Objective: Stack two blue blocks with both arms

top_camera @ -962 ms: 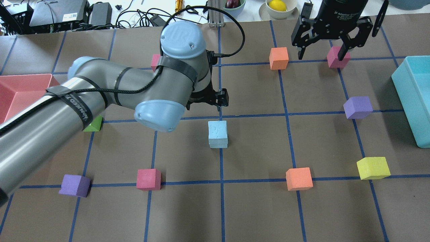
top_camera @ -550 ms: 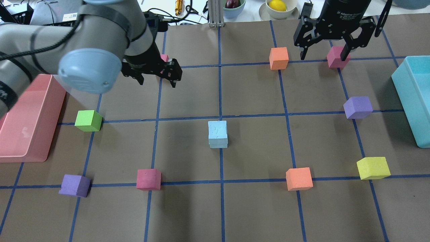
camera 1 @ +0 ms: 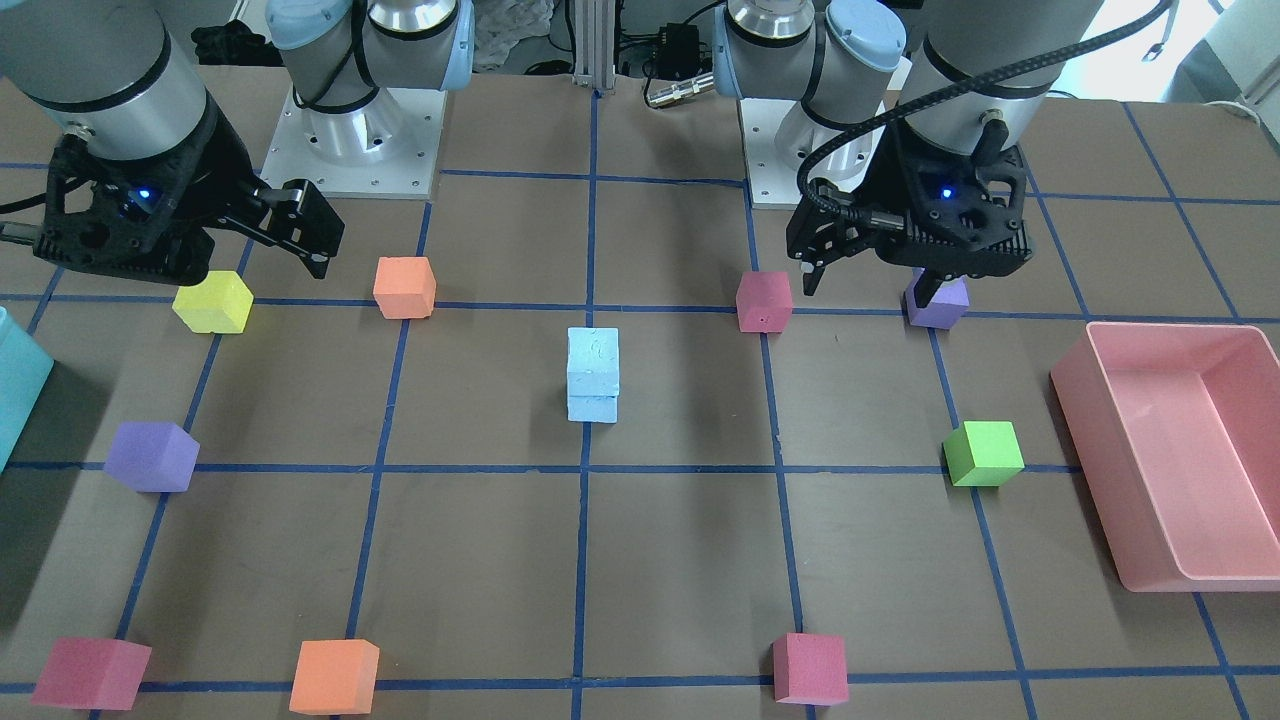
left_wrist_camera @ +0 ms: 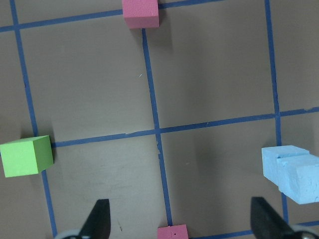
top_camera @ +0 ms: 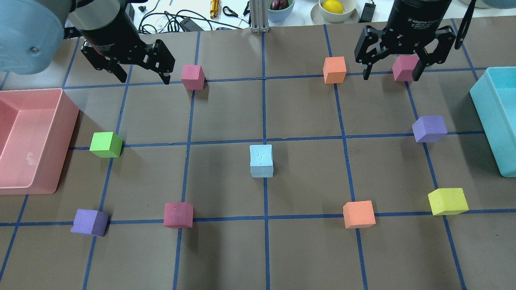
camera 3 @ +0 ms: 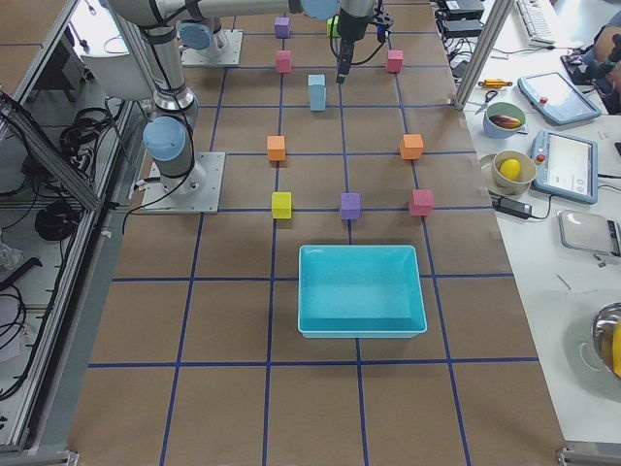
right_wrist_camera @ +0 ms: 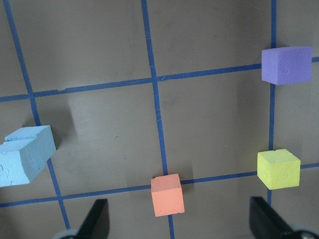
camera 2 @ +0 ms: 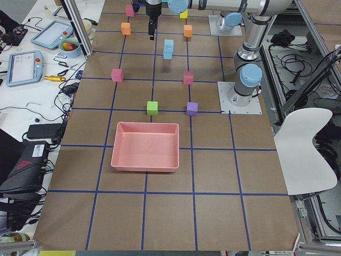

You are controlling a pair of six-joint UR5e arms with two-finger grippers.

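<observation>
The left gripper (top_camera: 143,77) has drawn back toward the far corner, jaws wide open and empty like those of the right gripper (top_camera: 391,74), and the two blue blocks (top_camera: 261,161) stand stacked alone in the middle, so the task looks finished.

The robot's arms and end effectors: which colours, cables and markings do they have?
The silver-grey tubular left arm and right arm have light blue joint caps. The black two-finger left end effector and right end effector each show a blue light. White lettering on the right one begins "2F Adaptive". A black braided cable runs along the left arm.
</observation>
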